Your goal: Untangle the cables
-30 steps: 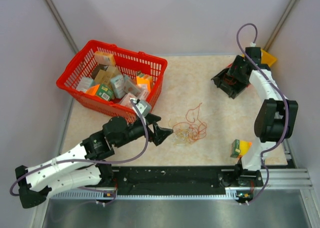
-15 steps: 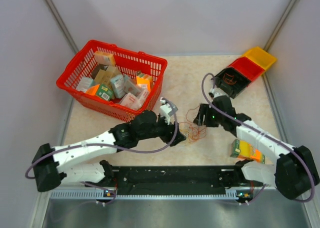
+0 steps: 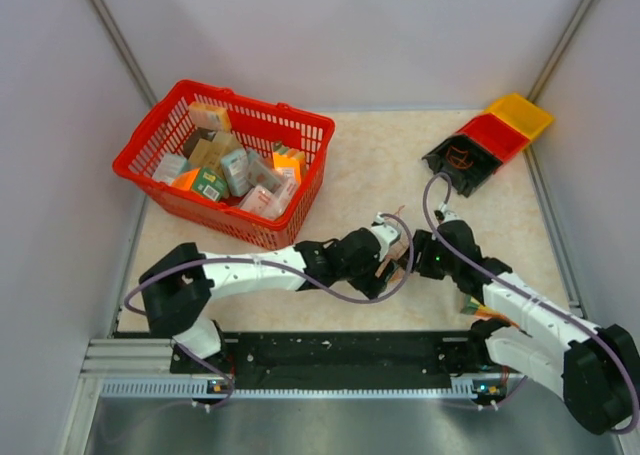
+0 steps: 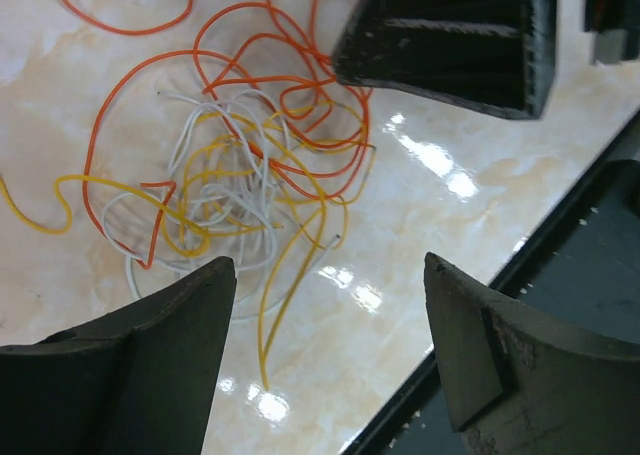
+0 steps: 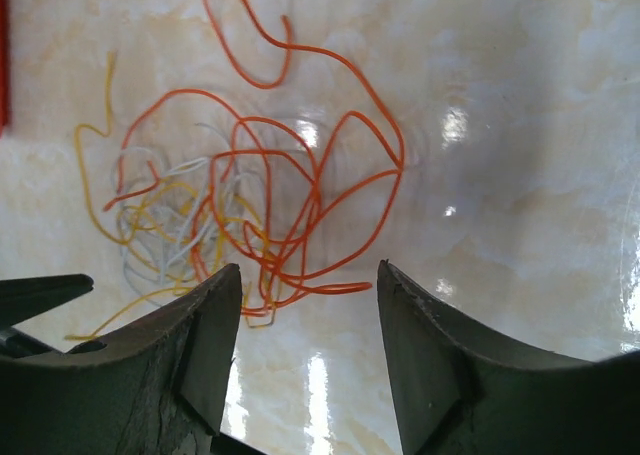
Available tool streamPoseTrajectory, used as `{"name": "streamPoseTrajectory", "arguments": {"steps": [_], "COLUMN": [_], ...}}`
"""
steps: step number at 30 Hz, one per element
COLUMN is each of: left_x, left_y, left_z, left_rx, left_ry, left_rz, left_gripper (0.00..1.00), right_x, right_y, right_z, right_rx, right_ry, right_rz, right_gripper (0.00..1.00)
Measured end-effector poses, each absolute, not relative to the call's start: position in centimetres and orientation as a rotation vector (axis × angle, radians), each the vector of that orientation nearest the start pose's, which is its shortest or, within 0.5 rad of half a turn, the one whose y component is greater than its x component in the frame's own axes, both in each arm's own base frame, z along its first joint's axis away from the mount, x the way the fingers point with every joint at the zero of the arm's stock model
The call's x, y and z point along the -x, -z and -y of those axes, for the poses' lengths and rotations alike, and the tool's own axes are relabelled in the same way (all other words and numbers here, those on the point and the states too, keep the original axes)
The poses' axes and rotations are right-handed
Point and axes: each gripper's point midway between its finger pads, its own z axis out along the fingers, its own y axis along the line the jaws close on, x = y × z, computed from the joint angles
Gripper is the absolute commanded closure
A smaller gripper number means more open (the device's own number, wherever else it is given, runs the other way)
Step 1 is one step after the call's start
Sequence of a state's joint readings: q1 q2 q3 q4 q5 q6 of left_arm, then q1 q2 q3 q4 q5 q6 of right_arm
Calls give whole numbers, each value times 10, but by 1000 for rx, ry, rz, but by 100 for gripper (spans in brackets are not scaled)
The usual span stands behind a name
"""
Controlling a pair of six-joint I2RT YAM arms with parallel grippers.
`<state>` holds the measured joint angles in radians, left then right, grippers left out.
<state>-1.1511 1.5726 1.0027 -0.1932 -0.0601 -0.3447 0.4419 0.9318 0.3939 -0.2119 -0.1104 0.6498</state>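
The cables are a loose tangle of thin orange, yellow and whitish wires lying flat on the marble tabletop. They also fill the right wrist view. My left gripper hovers open over the near edge of the tangle, a yellow wire end lying on the table between its fingertips. My right gripper is open too, above an orange loop at the bundle's edge, gripping nothing. In the top view the left gripper and right gripper meet tip to tip and hide most of the cables.
A red basket full of small boxes stands at the back left. Black, red and yellow bins sit at the back right. A small green and orange box lies under the right arm. The black front rail is close by.
The right arm swung from the back-right bins down to the tangle. The left arm stretched rightward until its gripper came over the cables. The right jaws narrowed slightly.
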Motion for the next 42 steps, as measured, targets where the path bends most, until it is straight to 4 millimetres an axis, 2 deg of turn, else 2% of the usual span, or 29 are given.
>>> {"name": "streamPoseTrajectory", "arguments": {"steps": [5,7,8,11,13,16,18,20,22,25,26,28,30,32,36,38,40,42], "left_x": [-174,-174,-174,-175,-174,-173,-174,-175,-176,-177,-176,-174,-169,-163,-142,-133,-126,-123], "left_y": [-64,-56,-54,-54,-55,-59,-68,-82,-102,-139,-160,-196,-247,-298,-419,-463,-496,-512], "left_z": [375,371,370,369,367,358,351,345,335,319,314,303,290,280,247,227,209,199], "left_rx": [-965,-977,-977,-972,-966,-953,-934,-909,-872,-819,-795,-760,-727,-698,-631,-587,-538,-510], "left_ry": [523,494,486,478,479,465,460,459,469,492,515,561,639,717,869,905,927,934], "left_rz": [-2301,-2319,-2325,-2323,-2319,-2315,-2298,-2271,-2227,-2150,-2106,-2025,-1901,-1773,-1470,-1353,-1264,-1216], "left_gripper": [43,59,64,78,88,100,100,100,100,100,100,100,100,100,100,100,100,100], "right_x": [-211,-213,-215,-221,-223,-221,-219,-218,-223,-238,-244,-250,-251,-248,-240,-240,-240,-240], "right_y": [-36,-36,-37,-36,-31,-26,-29,-40,-59,-97,-106,-110,-102,-89,-72,-71,-71,-71], "right_z": [-146,-146,-146,-149,-151,-150,-147,-141,-133,-116,-108,-92,-80,-78,-79,-78,-77,-76], "right_rx": [-225,-224,-217,-199,-189,-187,-187,-192,-205,-263,-298,-366,-411,-425,-421,-421,-420,-418], "right_ry": [-607,-605,-607,-617,-618,-609,-596,-566,-533,-500,-488,-452,-413,-394,-379,-374,-366,-356], "right_rz": [-2482,-2478,-2468,-2446,-2450,-2473,-2468,-2439,-2379,-2257,-2224,-2199,-2223,-2273,-2344,-2349,-2346,-2345], "right_gripper": [51,61,66,89,100,100,100,100,100,100,100,100,100,100,100,100,99,84]}}
